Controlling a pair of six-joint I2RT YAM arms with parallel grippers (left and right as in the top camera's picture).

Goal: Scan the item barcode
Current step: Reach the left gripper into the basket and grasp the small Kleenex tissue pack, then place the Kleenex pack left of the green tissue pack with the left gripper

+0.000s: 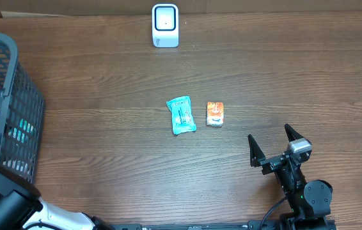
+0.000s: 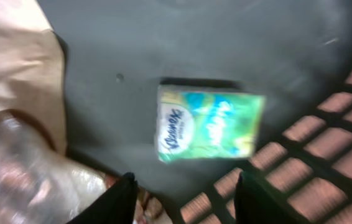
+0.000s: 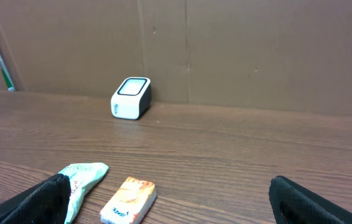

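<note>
The left gripper (image 2: 185, 186) was held part-spread, gripping nothing, above the tissue pack (image 2: 210, 124), which lay flat in the basket (image 2: 325, 155). It was apparently lined up for a pick, though the view was blurred. The right gripper (image 1: 268, 132) was held wide and empty, well apart from the scanner (image 1: 165, 25).

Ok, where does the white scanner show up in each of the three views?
Overhead: scanner at top centre, near the table's far edge.
Left wrist: not in it; this view shows a tissue pack and other things inside the basket.
Right wrist: scanner left of centre, by the cardboard wall.
Shared landmark: orange packet, seen overhead and, low left of centre, from the right wrist.
</note>
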